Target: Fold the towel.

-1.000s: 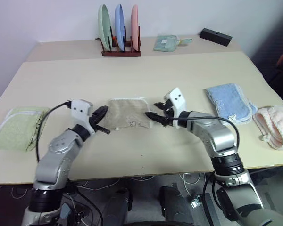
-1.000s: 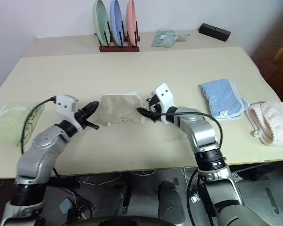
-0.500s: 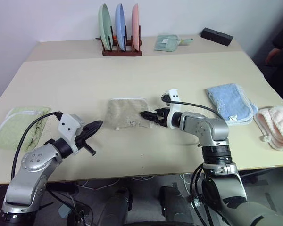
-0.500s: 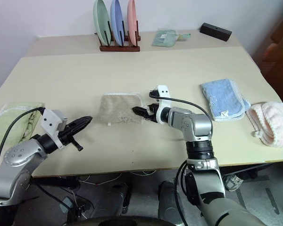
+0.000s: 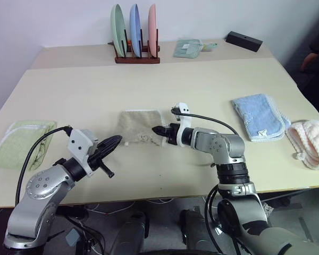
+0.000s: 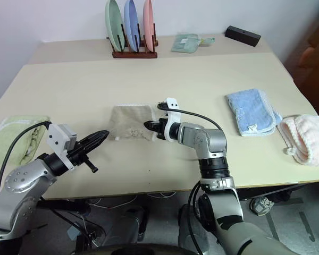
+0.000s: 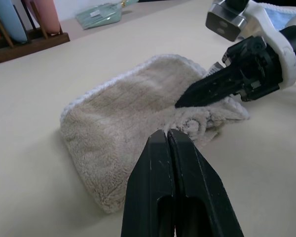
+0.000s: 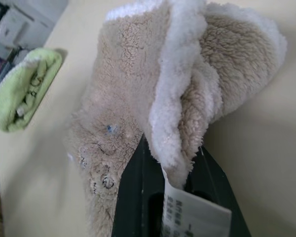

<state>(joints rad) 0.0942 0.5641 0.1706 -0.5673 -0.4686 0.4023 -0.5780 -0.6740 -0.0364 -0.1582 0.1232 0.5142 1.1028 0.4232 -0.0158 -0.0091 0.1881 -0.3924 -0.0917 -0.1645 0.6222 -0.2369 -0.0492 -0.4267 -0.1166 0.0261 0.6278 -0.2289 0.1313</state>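
A: Head views first. Beige terry towel with white corded edging (image 5: 141,127) lies partly folded mid-way across the pale wooden counter (image 5: 165,85). Right hand (image 5: 158,129) is at its right edge, fingers shut on bunched fabric there.

B: Left hand?

A: Left hand (image 5: 115,139) is off the towel, just beside its lower left corner, fingers closed on nothing. Bare counter between them.

B: Surroundings?

A: Light green folded towel (image 5: 22,143) at the left edge of the counter, well apart. Light blue folded towel (image 5: 259,117) to the right, a pink fluffy cloth (image 5: 310,142) past it at the right edge. At the back: a wooden rack with three upright plates, green, blue, pink (image 5: 134,31), a pale green dustpan-like item with a handle, a small black box (image 5: 243,41). Nothing lies on the beige towel.

B: Left wrist view?

A: Its own fingers (image 7: 158,182) pressed together, pointing at the towel's near edge, apart from it. The other arm's black fingers pinch a rumpled corner at the far side.

B: Right wrist view?

A: Fingers (image 8: 133,197) clamped on a fold of white edging, with a printed white tag (image 8: 190,217) hanging between them. Small dark marks show on the pile close by. Green towel in the background.
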